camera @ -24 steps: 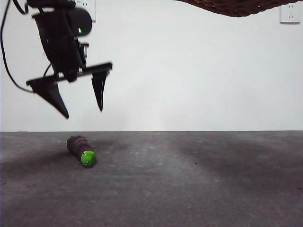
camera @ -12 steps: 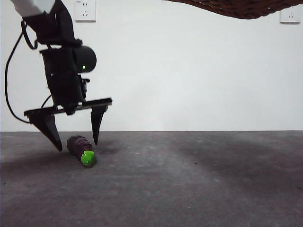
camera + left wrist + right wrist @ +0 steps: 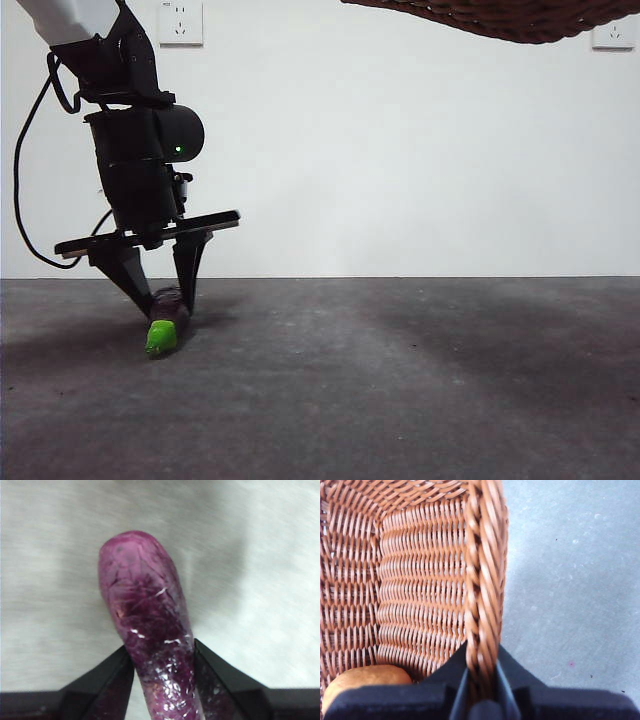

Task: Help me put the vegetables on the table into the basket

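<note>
Front view: left gripper (image 3: pixel 163 303) at lower left of frame, jaws pinching the eggplant (image 3: pixel 166 320) against the table (image 3: pixel 420 380) (green stem points down-left). Basket (image 3: pixel 500 15) only shows as a woven underside at the top right edge; wide bare table beneath.

Left wrist view: eggplant's purple body squeezed between both jaws, stem hidden.

Right wrist view: right gripper (image 3: pixel 481 680) clamps the basket's braided rim; potato (image 3: pixel 365 682) lies inside, lower left corner.
</note>
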### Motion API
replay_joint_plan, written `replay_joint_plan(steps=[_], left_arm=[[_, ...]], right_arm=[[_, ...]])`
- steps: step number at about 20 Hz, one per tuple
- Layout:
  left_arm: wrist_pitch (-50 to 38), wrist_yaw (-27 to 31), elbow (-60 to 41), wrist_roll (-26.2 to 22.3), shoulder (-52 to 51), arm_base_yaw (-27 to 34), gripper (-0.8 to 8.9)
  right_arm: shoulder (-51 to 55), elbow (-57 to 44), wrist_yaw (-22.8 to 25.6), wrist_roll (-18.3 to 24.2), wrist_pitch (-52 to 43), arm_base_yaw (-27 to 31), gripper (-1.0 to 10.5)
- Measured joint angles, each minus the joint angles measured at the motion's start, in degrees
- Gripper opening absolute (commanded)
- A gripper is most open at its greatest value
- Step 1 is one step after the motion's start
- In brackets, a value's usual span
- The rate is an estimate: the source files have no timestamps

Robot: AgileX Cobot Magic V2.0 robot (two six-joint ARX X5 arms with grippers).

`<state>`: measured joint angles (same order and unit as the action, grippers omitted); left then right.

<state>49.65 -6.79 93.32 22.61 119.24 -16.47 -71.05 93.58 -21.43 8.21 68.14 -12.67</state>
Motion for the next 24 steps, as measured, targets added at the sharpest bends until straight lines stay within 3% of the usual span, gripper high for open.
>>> replay_joint_plan(steps=[4, 12, 17, 20, 24], left_arm=[[-0.6, -3.4, 0.0, -5.0, -4.0, 0.0, -0.08], [-4.1, -13.8, -0.4, -12.0, -30.1, 2.2, -0.08], [-8.6, -23.9, -13.2, -13.0, -47.5, 3.3, -0.08], [-17.4, -29.6, -26.7, -8.9, -55.8, 2.9, -0.08], [-35.2, -32.1, -42.3, 4.7, -60.7, -4.2, -0.08]], right_arm=[[-0.5, 0.0, 0.0, 0.0, 0.1, 0.0, -0.1], [-8.9, -1.3, 0.0, -2.6, -1.5, 0.0, -0.1], [-9.3, -14.0, -3.2, -8.3, -12.7, -0.1, -0.1], [-9.4, -21.5, -3.0, -11.8, -18.4, -1.7, -0.1], [-9.4, -29.9, -2.4, -17.9, -28.9, -7.8, -0.1]])
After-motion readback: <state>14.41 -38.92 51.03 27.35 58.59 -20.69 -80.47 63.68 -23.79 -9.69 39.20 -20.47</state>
